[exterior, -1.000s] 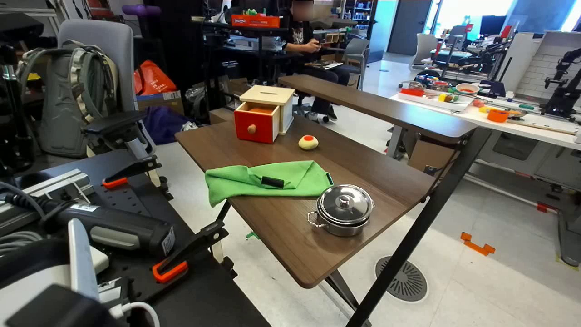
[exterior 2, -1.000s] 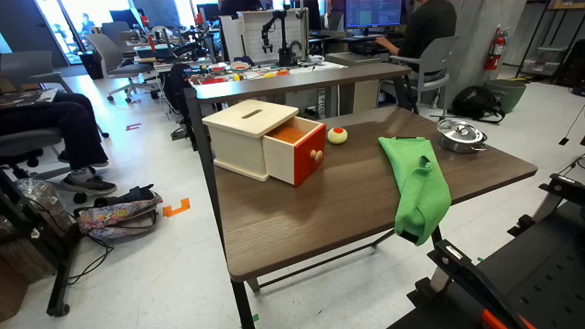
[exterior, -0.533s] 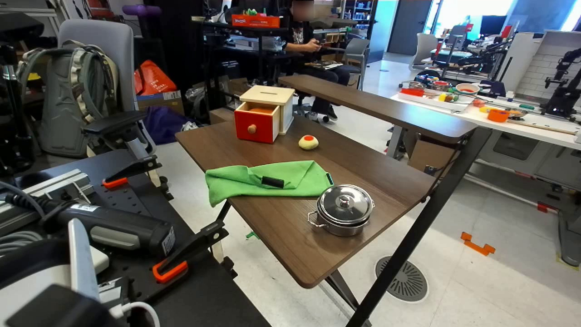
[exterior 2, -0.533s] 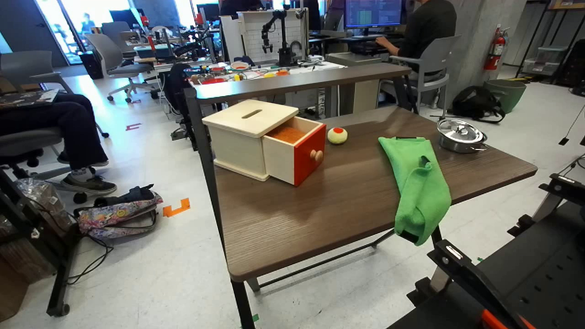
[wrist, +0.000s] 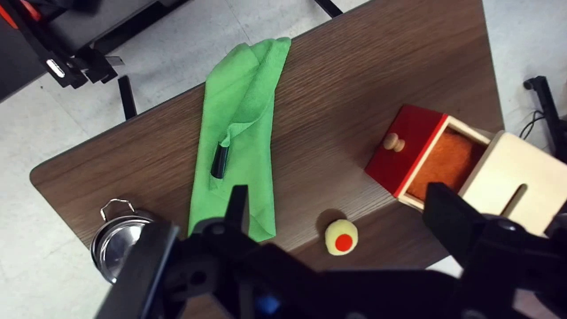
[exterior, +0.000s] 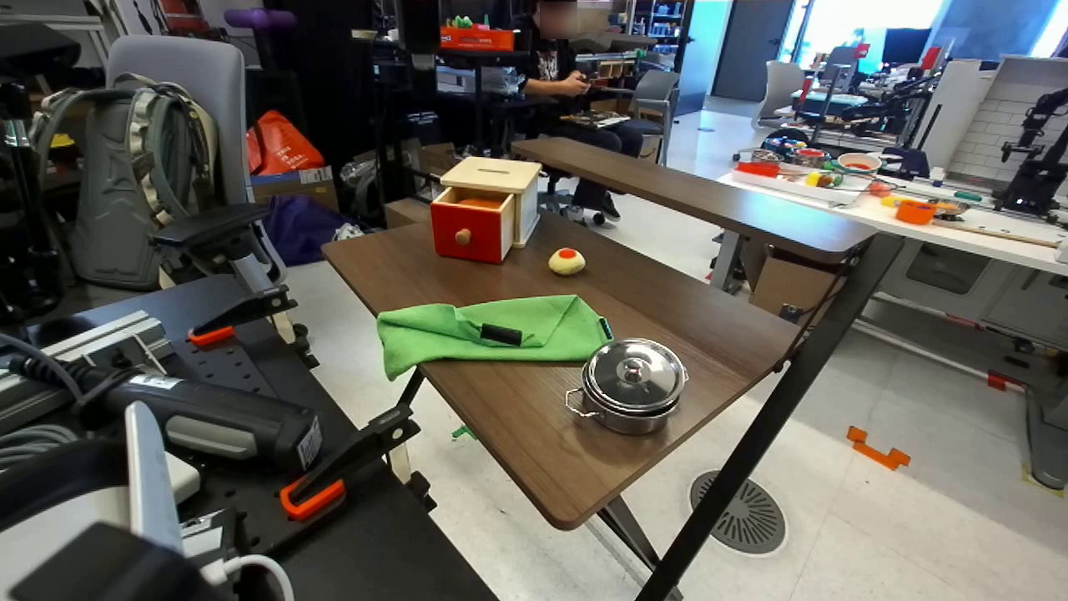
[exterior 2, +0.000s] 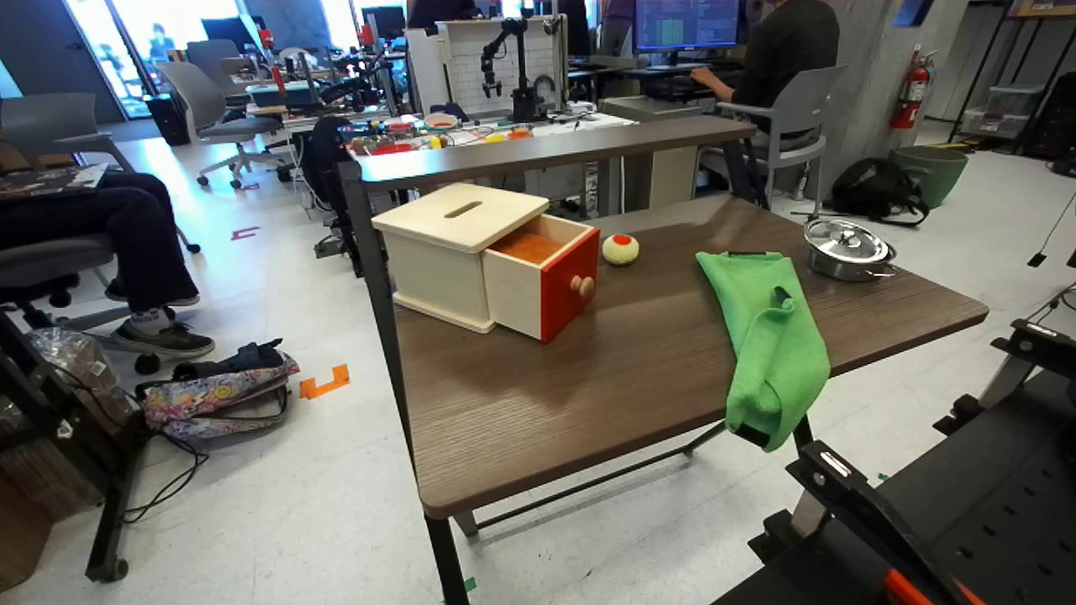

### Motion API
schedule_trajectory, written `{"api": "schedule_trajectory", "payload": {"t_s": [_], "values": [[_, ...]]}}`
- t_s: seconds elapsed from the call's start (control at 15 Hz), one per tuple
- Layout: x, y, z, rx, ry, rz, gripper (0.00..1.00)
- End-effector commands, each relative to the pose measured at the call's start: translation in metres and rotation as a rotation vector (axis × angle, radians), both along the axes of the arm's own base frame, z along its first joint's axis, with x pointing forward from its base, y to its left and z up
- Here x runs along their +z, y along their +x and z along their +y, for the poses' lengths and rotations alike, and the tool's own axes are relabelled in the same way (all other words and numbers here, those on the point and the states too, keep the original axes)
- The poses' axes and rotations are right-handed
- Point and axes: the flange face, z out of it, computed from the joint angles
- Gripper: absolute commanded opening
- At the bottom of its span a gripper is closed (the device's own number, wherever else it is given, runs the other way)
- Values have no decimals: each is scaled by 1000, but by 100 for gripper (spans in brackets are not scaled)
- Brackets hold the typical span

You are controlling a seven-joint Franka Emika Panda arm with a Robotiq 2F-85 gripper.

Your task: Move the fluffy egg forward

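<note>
The fluffy egg, a small pale yellow roundish lump with a red-orange spot, rests on the brown table beside the box. It shows in both exterior views and in the wrist view. My gripper is open and empty in the wrist view. The egg appears between its fingers but lower down on the table, apart from them. In the exterior views only a dark piece, seemingly of my gripper or arm, shows at the top edge.
A wooden box with a red-fronted drawer stands beside the egg, drawer pulled out with orange fluffy stuff inside. A green cloth hangs over the table edge. A lidded metal pot stands near a corner. A raised shelf runs behind.
A dark piece, seemingly of my gripper or arm, has come into view at the top edge in both exterior views. The egg, box, cloth and pot have not moved.
</note>
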Motion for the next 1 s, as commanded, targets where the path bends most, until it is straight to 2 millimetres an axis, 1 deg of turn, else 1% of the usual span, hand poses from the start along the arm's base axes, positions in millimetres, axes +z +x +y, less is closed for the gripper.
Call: {"api": "schedule_trajectory", "payload": {"t_s": [0.0,0.2,0.33,0.47,0.6,0.73,0.93], "values": [[-48,65,-8,-105,9,42,100],[-89,115,-10,-190,-10,42,100],[-113,144,-13,-254,-18,44,100],[-134,170,-16,-312,-35,25,100],[-154,191,-16,-358,-45,17,100],[-169,209,-14,-387,-57,15,100],[-186,230,-7,-413,-69,7,100]]}}
